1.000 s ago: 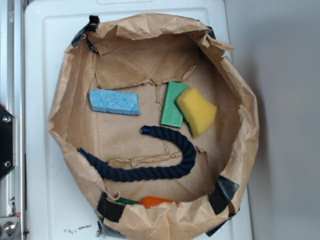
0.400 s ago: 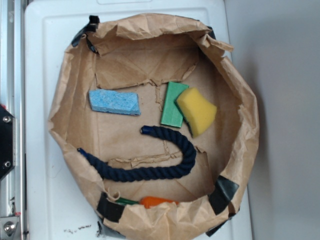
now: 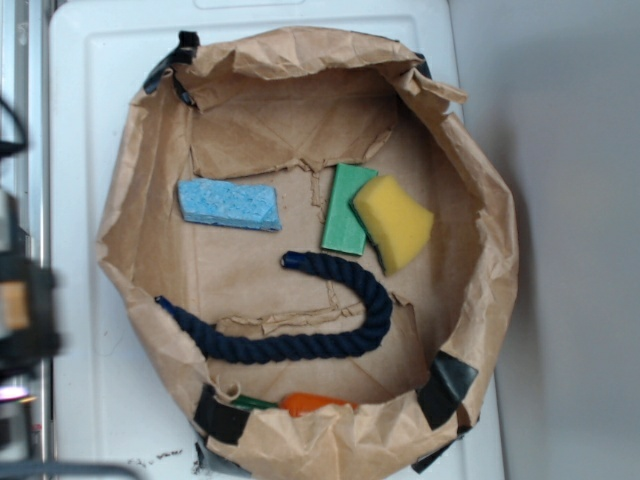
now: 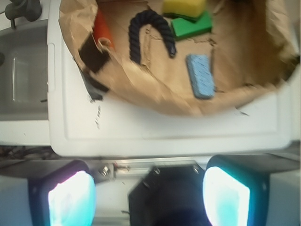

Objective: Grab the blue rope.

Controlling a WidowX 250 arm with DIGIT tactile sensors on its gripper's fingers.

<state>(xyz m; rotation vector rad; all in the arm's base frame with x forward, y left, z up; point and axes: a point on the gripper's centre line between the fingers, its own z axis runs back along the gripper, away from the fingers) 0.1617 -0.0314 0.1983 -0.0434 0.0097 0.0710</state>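
Observation:
The blue rope [image 3: 300, 347] lies in a long J-shaped curve on the floor of a cut-down brown paper bag [image 3: 480, 210], its brighter tip near the middle. In the wrist view the blue rope [image 4: 135, 35] appears as a dark arch far ahead at the top. My gripper [image 4: 148, 197] is open, and only the metal rail and a black mount show between its glowing pads [image 4: 70, 200]. In the exterior view my gripper [image 3: 25, 310] is a dark blur at the left edge, outside the bag and well left of the rope.
A light blue sponge [image 3: 228, 204], a green sponge [image 3: 345, 210] and a yellow sponge [image 3: 393, 222] lie in the bag beyond the rope. An orange object [image 3: 315, 403] sits under the bag's near wall. The bag stands on a white tray [image 3: 90, 120].
My gripper has come into the exterior view at the left edge, blurred by motion and covering the black mount there. The rope and sponges have not moved.

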